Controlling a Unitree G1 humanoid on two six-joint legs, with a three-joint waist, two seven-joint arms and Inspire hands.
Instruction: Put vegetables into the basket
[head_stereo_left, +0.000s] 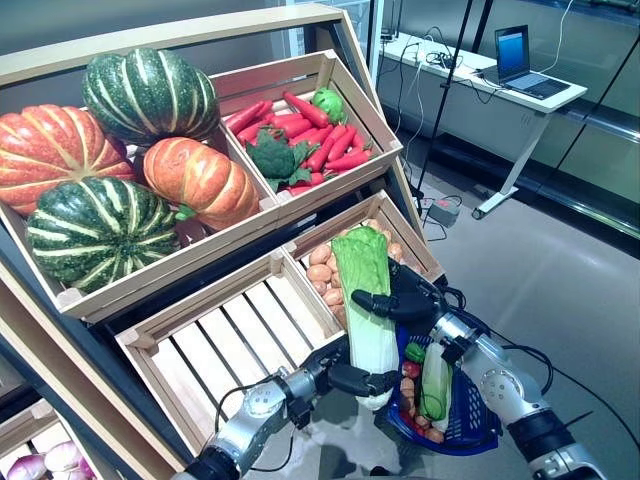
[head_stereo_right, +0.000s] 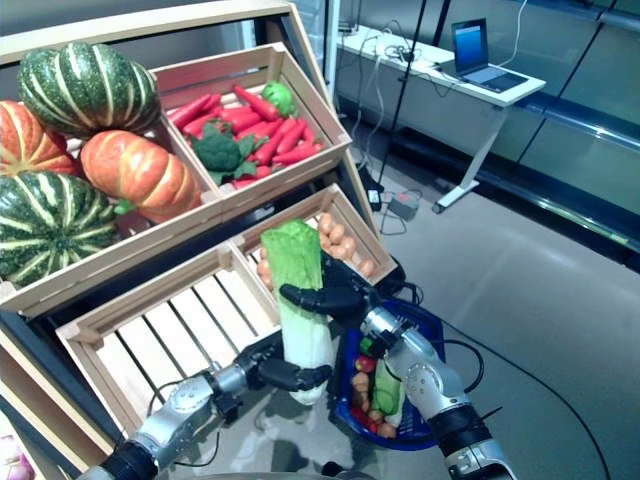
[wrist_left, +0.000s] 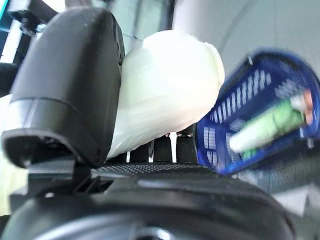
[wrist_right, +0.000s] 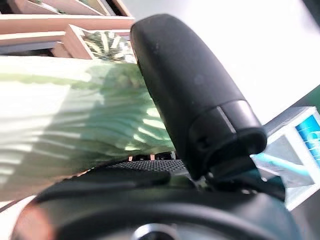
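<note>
pale bare-wood slatted crates (head_stereo_left: 230, 340); glossy blue plastic basket (head_stereo_left: 470, 425); glossy pumpkins (head_stereo_left: 150, 95).

no readable text anywhere, no labels on the crates (head_stereo_left: 300, 190), nothing printed on the blue basket (head_stereo_left: 470, 425), laptop (head_stereo_left: 520, 60) screen far beyond the hands, lit but illegible
</note>
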